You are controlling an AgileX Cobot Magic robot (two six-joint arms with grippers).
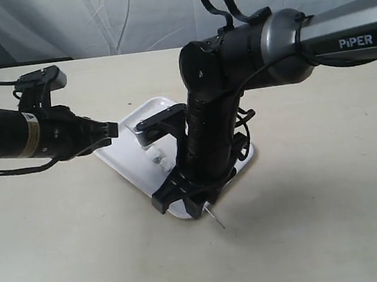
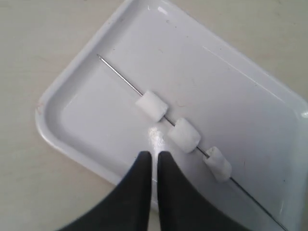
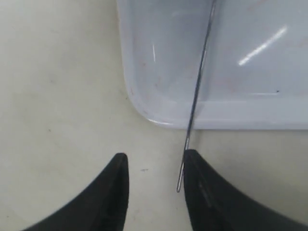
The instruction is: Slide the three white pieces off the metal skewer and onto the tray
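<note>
Exterior view, surface: a pale beige surface (image 1: 323,227) is filling the scene, with a creased whitish cloth (image 1: 91,22) hanging along its far side.
Count: one tray (image 2: 231,91), one metal skewer (image 2: 118,74), three white pieces (image 2: 184,134) and two hands are showing.
Tray: it is lying at the middle of the surface, turned cornerwise.
Skewer: it is lying across the tray, its near end sticking out past the near rim over the surface.
Pieces: all three are sitting threaded on the skewer in a row, apart from one another, above the tray floor.
Left hand (image 2: 154,156): it is reaching in aslant from the left, pointing partly down, fingers pressed almost together and pinching nothing, tips hovering by the tray's left edge, short of the pieces.
Right hand (image 3: 156,161): it is coming in from the right and pointing steeply down at the tray's near corner, fingers spread, the skewer's end lying just beside one finger; whether they are touching I cannot tell.
</note>
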